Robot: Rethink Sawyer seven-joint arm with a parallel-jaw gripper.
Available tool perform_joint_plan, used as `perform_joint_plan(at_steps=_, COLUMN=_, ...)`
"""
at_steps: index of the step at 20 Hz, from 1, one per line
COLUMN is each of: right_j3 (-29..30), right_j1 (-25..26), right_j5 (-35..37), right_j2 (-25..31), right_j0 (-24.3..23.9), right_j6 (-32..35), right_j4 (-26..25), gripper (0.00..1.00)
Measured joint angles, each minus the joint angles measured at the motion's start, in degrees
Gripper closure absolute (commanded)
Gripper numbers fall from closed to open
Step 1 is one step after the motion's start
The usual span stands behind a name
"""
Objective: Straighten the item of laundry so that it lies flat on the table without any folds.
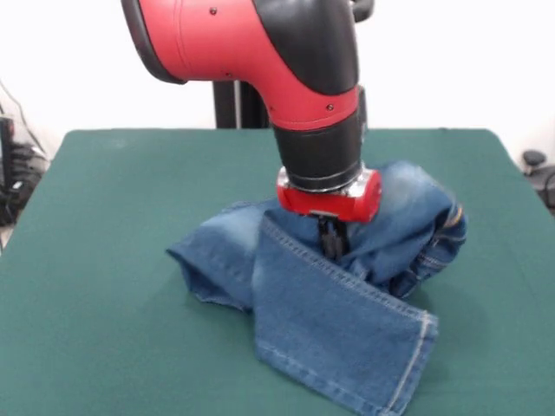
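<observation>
The small blue denim jeans (338, 321) lie crumpled in the middle of the dark green table (95, 286). One leg runs toward the front right and ends in a hemmed cuff. The other part is bunched and folded at the back right, with orange-tan stitching showing. My gripper (333, 245) comes straight down from the red and black arm onto the jeans near their middle. Its black fingertips press into the fabric close together and look pinched on a fold of denim.
The robot's black pedestal (236, 104) stands at the table's far edge. Dark cables and gear sit off the table at the left (17, 165) and right (538, 169) edges. Green tabletop surrounds the jeans on all sides.
</observation>
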Motion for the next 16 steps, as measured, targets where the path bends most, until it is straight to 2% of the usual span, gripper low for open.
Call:
perform_joint_plan(at_steps=6, right_j3=5.0, right_j1=-1.0, right_j5=8.3, right_j2=1.6, right_j0=-0.2, right_j6=0.0, right_j4=6.9, gripper=1.00)
perform_joint_plan(at_steps=16, right_j3=9.5, right_j1=-1.1, right_j5=15.6, right_j2=2.1, right_j0=1.1, right_j6=0.0, right_j4=10.3, gripper=1.00)
